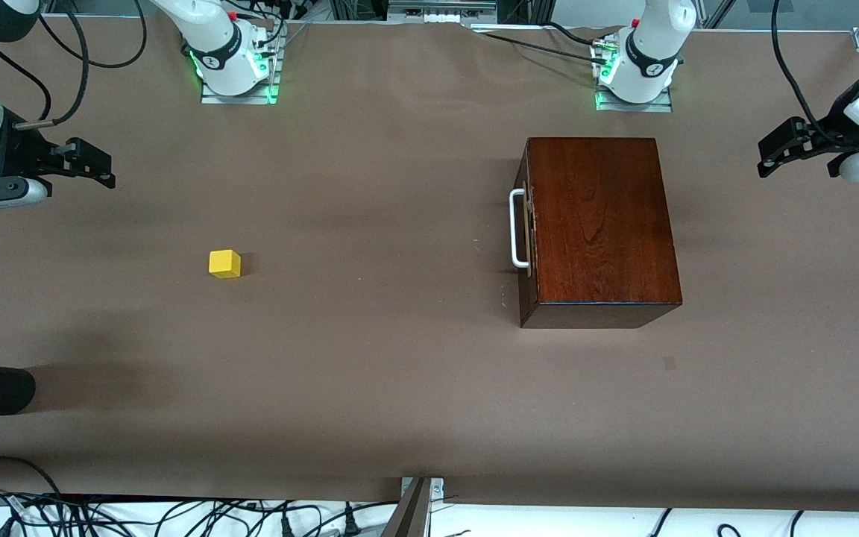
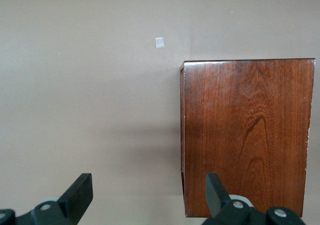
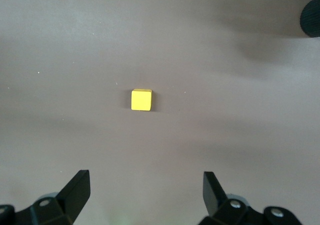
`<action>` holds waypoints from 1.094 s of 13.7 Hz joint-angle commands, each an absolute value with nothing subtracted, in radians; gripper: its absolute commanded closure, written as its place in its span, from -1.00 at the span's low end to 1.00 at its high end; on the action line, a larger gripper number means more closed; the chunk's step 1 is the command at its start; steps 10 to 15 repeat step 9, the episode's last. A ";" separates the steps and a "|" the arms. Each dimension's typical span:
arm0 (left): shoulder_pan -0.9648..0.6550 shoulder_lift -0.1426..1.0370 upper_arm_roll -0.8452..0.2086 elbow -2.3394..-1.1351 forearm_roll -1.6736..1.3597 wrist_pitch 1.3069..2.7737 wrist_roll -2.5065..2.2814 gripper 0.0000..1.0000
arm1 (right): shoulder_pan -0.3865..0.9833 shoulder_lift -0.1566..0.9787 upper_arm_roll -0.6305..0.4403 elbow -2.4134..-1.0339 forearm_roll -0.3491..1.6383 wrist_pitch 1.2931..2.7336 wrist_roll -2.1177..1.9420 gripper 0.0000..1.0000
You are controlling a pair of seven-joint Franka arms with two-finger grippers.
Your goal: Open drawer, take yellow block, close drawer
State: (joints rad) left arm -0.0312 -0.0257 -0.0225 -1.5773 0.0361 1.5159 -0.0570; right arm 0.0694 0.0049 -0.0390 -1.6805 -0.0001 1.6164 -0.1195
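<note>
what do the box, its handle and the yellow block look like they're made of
Box: glossy reddish-brown wood, with visible grain and sheen. Handle: a white loop, probably painted metal, though plastic is possible. Yellow block: matte, evenly coloured cube; painted wood or plastic, not clear which.

even soft light, faint shadows, sharp

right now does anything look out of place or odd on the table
One thing: the small bright yellow cube sits alone on the bare brown table toward the right arm's end, not in the drawer. The glossy mahogany wooden box has its drawer shut, white loop handle sticking out. Nothing is spilled, tilted or damaged.
</note>
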 commanded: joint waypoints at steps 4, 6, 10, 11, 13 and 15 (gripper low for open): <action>-0.040 0.003 -0.014 -1.559 0.037 1.545 -0.066 -1.00 | 0.064 0.021 -0.037 -1.654 -0.002 1.595 -0.135 -1.00; -0.041 0.002 -0.014 -1.560 0.040 1.549 -0.066 -1.00 | 0.066 0.021 -0.037 -1.654 0.003 1.609 -0.133 -1.00; -0.041 0.002 -0.014 -1.568 0.037 1.549 -0.063 -1.00 | 0.066 0.021 -0.031 -1.654 0.008 1.634 -0.135 -1.00; -0.041 0.002 -0.014 -1.568 0.037 1.549 -0.063 -1.00 | 0.066 0.021 -0.031 -1.654 0.008 1.634 -0.135 -1.00; -0.041 0.002 -0.014 -1.568 0.037 1.549 -0.063 -1.00 | 0.066 0.021 -0.031 -1.654 0.008 1.634 -0.135 -1.00; -0.041 0.002 -0.014 -1.568 0.037 1.549 -0.063 -1.00 | 0.066 0.021 -0.031 -1.654 0.008 1.634 -0.135 -1.00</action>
